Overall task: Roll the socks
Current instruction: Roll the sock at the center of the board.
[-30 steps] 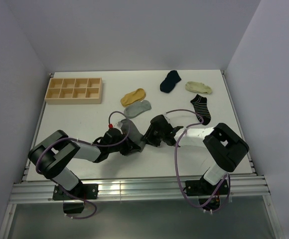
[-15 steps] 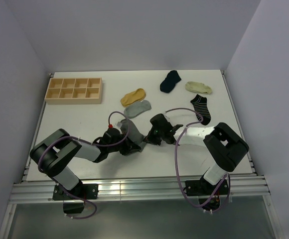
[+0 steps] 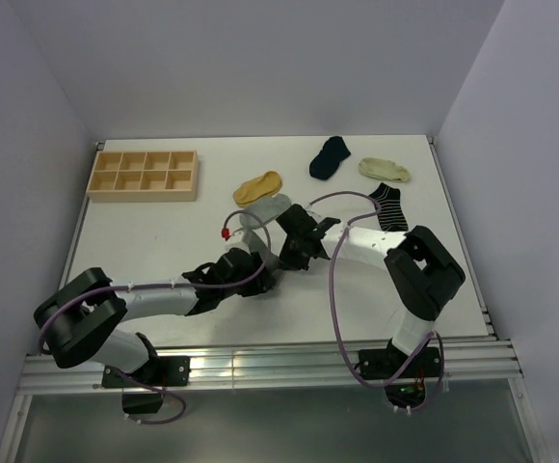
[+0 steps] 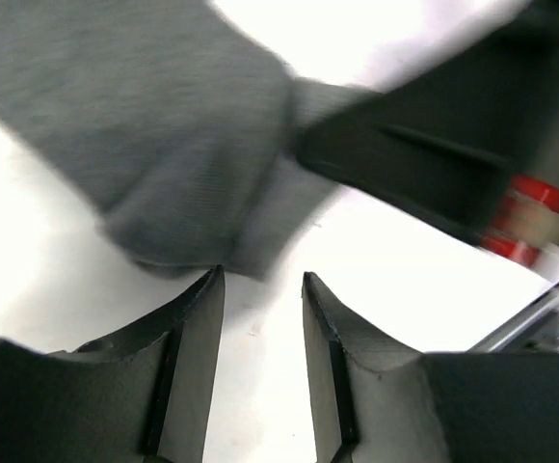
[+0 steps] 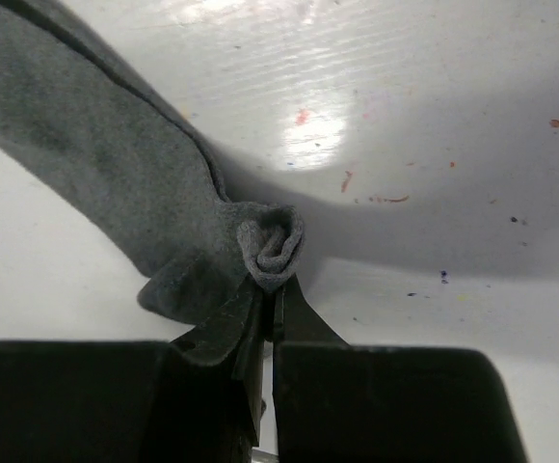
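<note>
Tray (image 3: pixel 143 174) stands well apart from dark grey sock (image 5: pixel 116 174) pinched by right gripper (image 5: pixel 272 301); left gripper (image 4: pixel 262 282) parted.

The table (image 3: pixel 164 227) holds a tray (image 3: pixel 143 196), yellow sock (image 3: pixel 257 185), light grey sock (image 3: pixel 265 208), navy sock (image 3: pixel 330 157), cream sock (image 3: pixel 384 170), striped sock (image 3: pixel 387 204).

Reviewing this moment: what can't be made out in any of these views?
- Right wrist view: the dark grey sock runs off the top-left edge, and fabric hides the tips of the right tool.
- Left wrist view: the sock is blurred, so it is unclear whether the left tool touches it.
- Top view: both tools cover most of the sock, so how far it is rolled is hidden.
</note>
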